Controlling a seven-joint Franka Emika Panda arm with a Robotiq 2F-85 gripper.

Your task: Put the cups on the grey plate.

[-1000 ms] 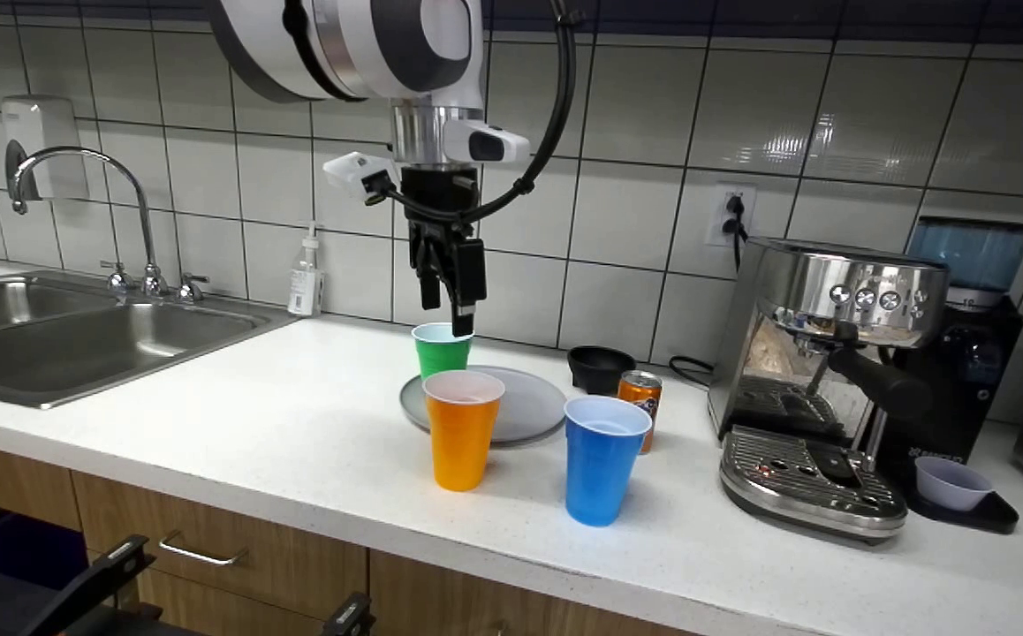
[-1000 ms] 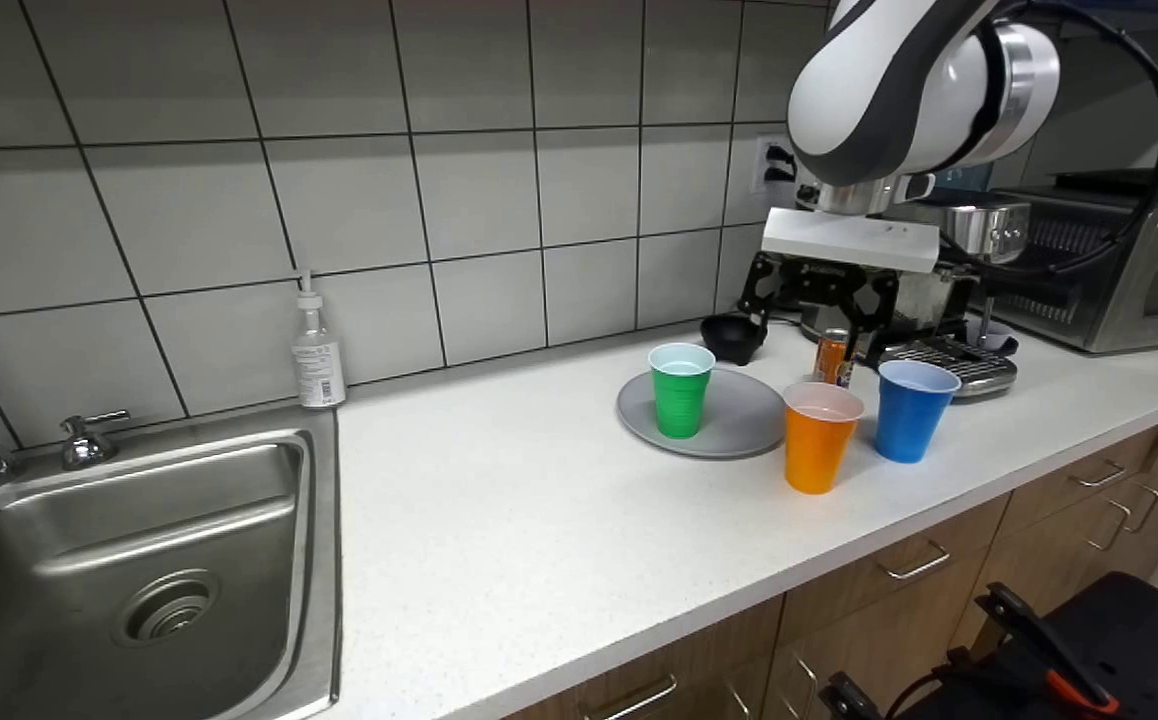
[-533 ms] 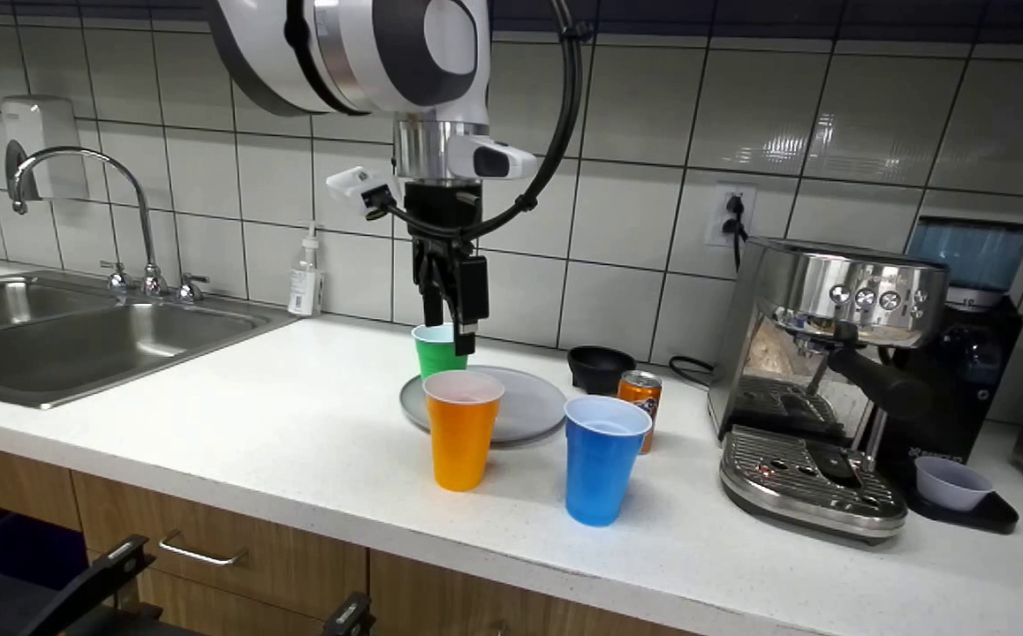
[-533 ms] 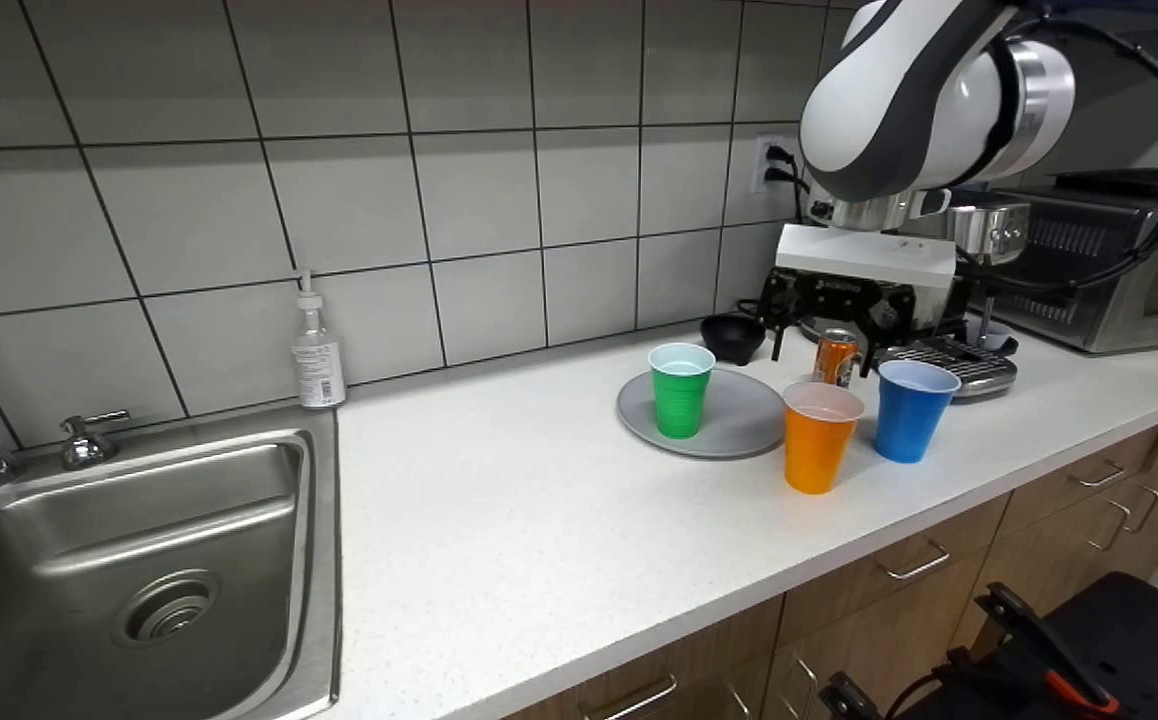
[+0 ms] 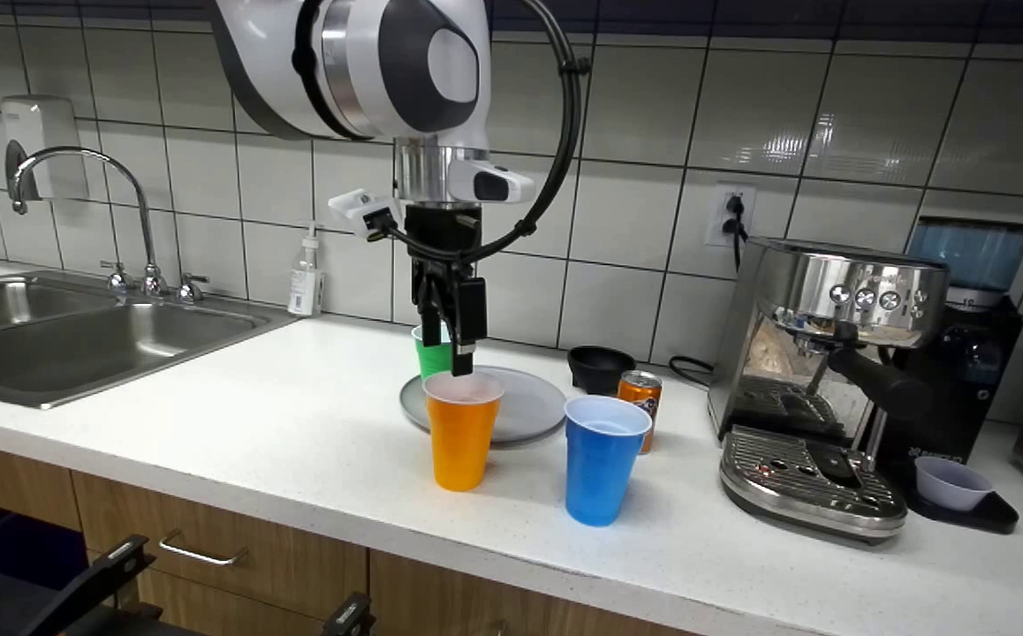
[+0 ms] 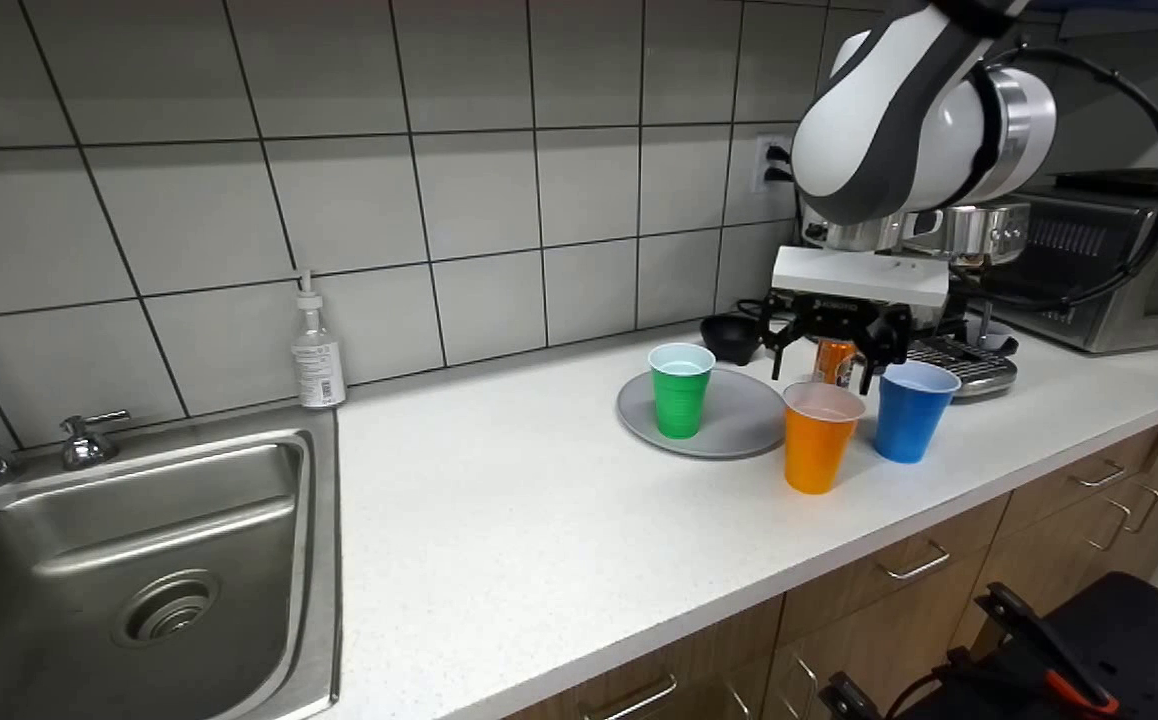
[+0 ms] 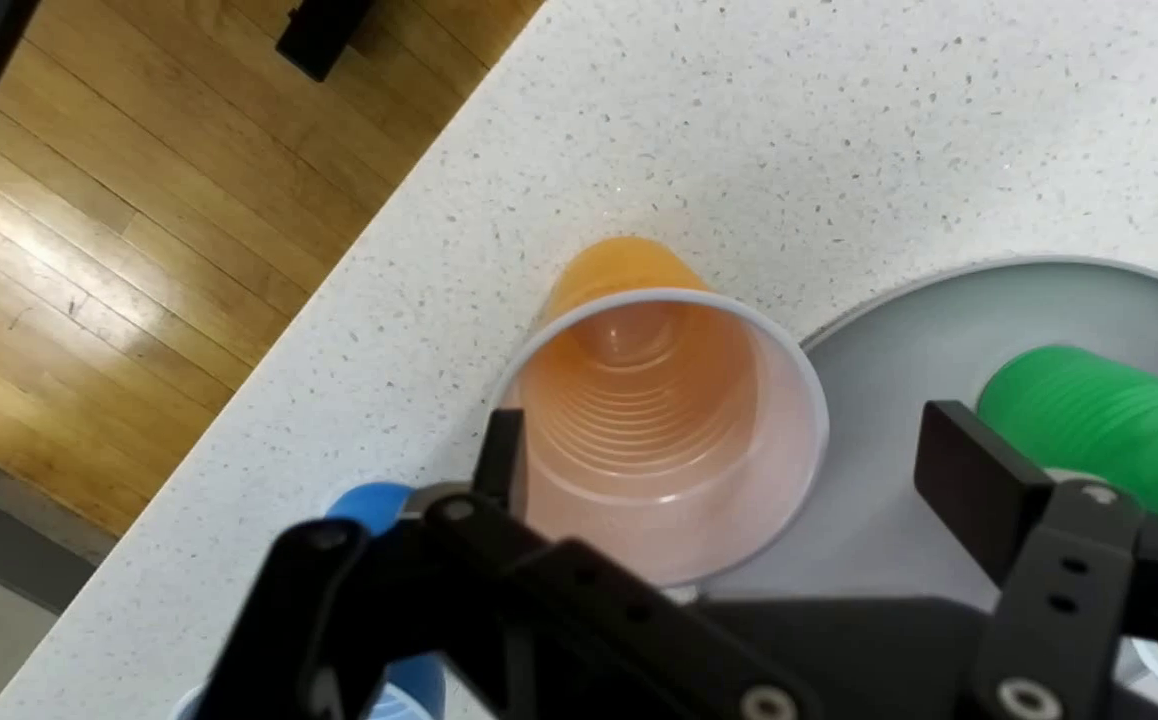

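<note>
Orange plastic cup: upright on the worktop, between front edge and grey plate, below the gripper; the wrist view shows its mouth mostly between the jaws.
Gripper: jaws spread wide, holding nothing.
Green plastic cup: upright on the plate, toward the edge nearest the sink.
Blue plastic cup: upright near the worktop's front edge, toward the espresso machine.

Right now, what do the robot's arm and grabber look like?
The arm is smooth white with dark grey patches and shiny silver bands. A black cable curves beside it. The gripper is black, under a white bar, with two blocky fingers and round silvery screws.
</note>
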